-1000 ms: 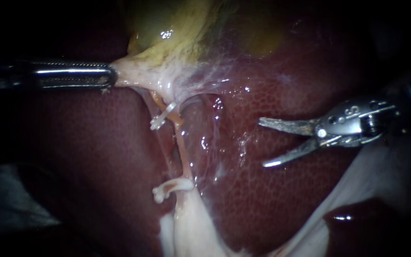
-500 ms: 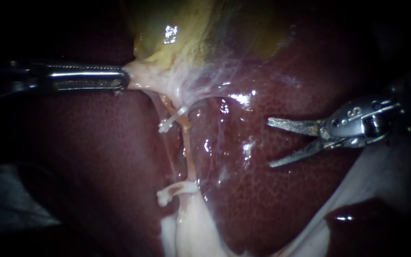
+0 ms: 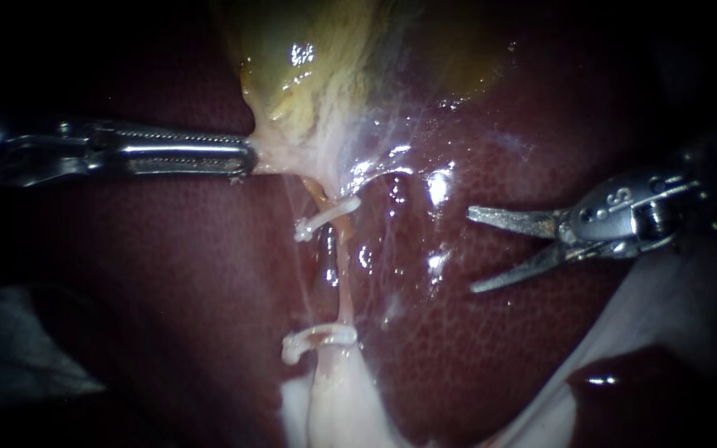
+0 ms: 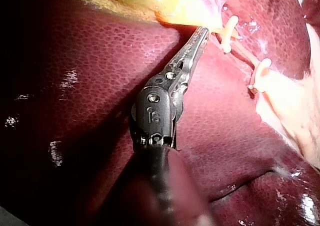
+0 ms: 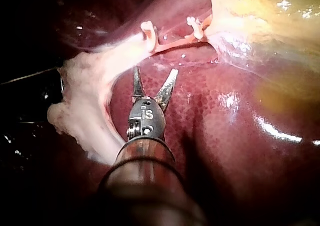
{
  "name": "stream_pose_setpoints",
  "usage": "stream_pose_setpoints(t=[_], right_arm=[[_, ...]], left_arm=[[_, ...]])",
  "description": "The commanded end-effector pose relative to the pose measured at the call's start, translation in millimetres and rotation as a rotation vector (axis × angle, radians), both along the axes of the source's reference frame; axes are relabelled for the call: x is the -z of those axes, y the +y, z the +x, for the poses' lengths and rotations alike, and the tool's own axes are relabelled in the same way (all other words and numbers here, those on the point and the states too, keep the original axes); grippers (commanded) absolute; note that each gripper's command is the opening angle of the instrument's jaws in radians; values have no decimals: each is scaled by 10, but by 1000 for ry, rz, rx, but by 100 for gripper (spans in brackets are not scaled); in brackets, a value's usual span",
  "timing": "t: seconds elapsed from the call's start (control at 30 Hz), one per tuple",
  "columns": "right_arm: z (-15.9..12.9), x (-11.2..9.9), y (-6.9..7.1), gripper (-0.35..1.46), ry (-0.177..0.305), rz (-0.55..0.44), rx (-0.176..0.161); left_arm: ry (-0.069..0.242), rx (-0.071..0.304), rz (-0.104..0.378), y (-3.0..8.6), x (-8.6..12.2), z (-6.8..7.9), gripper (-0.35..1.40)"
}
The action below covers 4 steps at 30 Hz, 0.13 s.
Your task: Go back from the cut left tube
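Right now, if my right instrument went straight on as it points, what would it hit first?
Likely the tube between the two clips. The right instrument, jaws open, hovers over the liver and might brush that first. Depth is unclear.

Endoscope: close-up, facing liver [image 3: 499, 348]. L wrist cam: behind left instrument [image 4: 202, 33], looks down shaft, v. near. R wrist cam: same behind right instrument [image 5: 155, 73]. All share both clips [image 3: 325, 217].

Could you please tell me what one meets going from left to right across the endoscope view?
In order: left tool, shut on pale tissue → upper clip on the tube → open right tool.
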<state>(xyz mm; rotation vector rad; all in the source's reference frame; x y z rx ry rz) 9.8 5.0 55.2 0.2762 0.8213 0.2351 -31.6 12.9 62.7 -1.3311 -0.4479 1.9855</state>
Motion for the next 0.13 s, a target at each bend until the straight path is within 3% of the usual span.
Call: stream_pose_setpoints(t=[0.03, 0.13], right_arm=[[0, 0, 0, 145, 0, 0, 0], [2, 0, 0, 145, 7, 7, 6]], left_arm=[[0, 0, 1, 0, 1, 0, -35], [0, 0, 1, 0, 1, 1, -35]])
